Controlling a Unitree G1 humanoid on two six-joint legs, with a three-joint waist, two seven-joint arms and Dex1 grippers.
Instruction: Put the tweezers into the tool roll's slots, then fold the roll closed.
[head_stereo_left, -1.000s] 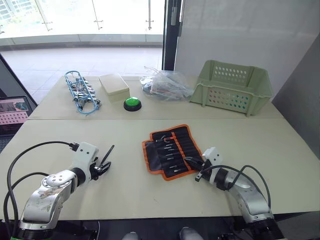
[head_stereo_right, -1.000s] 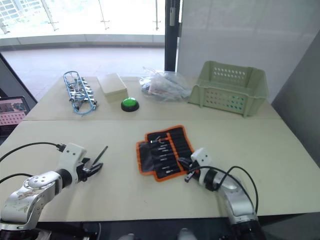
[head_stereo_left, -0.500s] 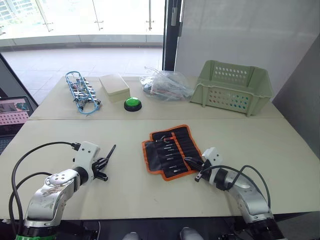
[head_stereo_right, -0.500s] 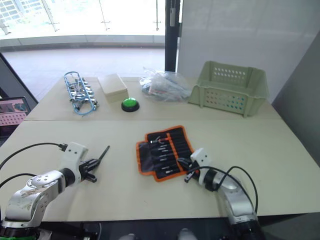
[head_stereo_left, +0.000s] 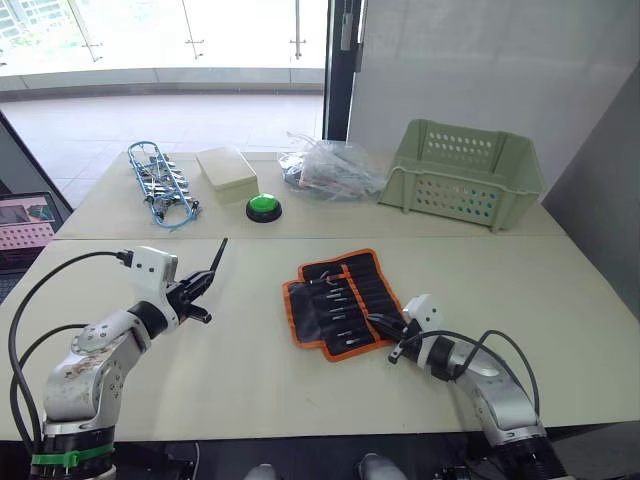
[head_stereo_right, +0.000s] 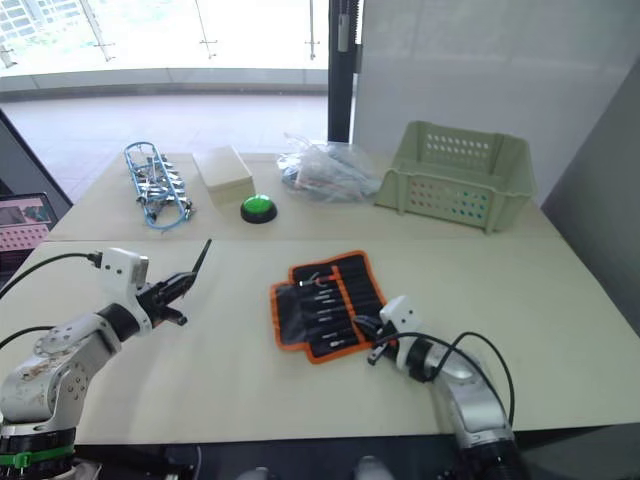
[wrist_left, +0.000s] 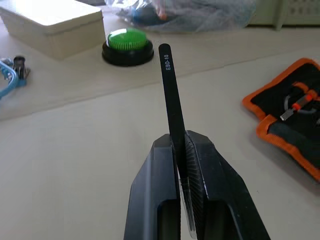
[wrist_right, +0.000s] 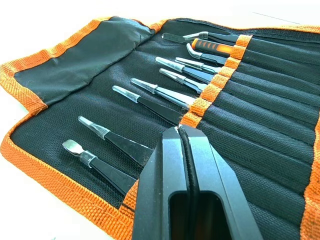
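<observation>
While left gripper (wrist_left: 182, 150) pinches slim black tweezers (wrist_left: 170, 95), tool roll (head_stereo_left: 345, 302) open

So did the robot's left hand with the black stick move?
Yes. The left gripper, shut on a tweezer, rose and went further from the robot, towards the green button, which stayed put.
</observation>
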